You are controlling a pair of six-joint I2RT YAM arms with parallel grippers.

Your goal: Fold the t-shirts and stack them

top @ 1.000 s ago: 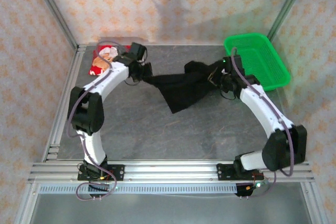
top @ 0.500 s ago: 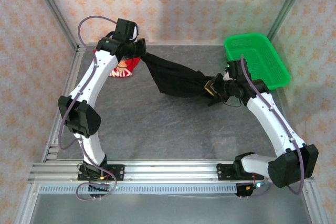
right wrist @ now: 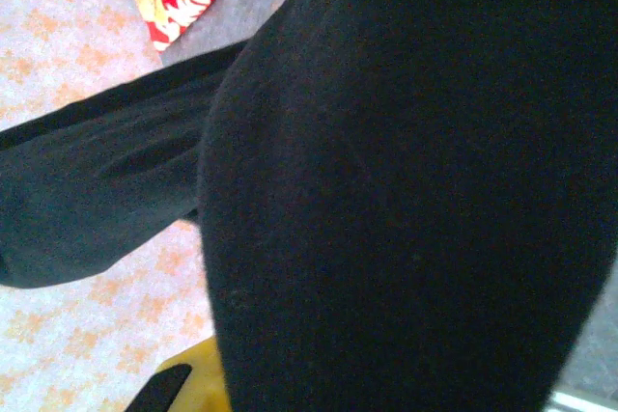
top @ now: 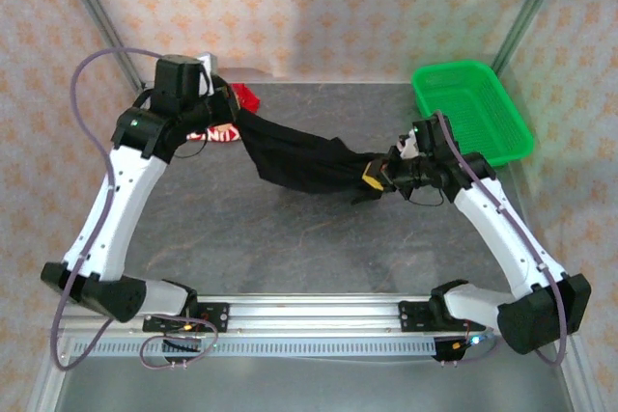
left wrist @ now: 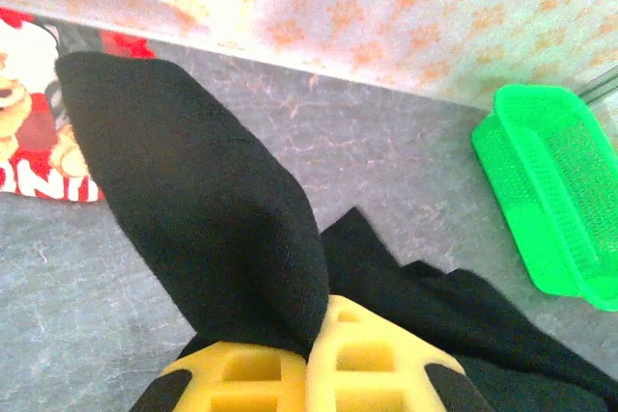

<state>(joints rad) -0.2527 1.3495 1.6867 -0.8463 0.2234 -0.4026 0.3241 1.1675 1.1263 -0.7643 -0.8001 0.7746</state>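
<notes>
The black shirt (top: 299, 156) hangs off the table (top: 290, 248) as a sagging band between my two arms, running from the far left down toward the right of the middle. I hold it this way, I judge, to pull the bunched cloth out long so it can be laid flat before any fold. My left gripper (top: 226, 109) has one end, raised at the far left; in the left wrist view its yellow fingers (left wrist: 367, 359) are pressed together with a flap of the black cloth pinched between them and standing up above. My right gripper (top: 373, 178) is clamped on the other end, lower and nearer, and the cloth drapes so thickly over that wrist's camera that I see little else there. The red shirt (top: 214, 132) lies on the table at the far left, just under my left arm and partly covered by the black shirt's raised end, so I should spread the black one clear of it. The green basket (top: 463, 68) sits at the far right, apart from the cloth.
</notes>
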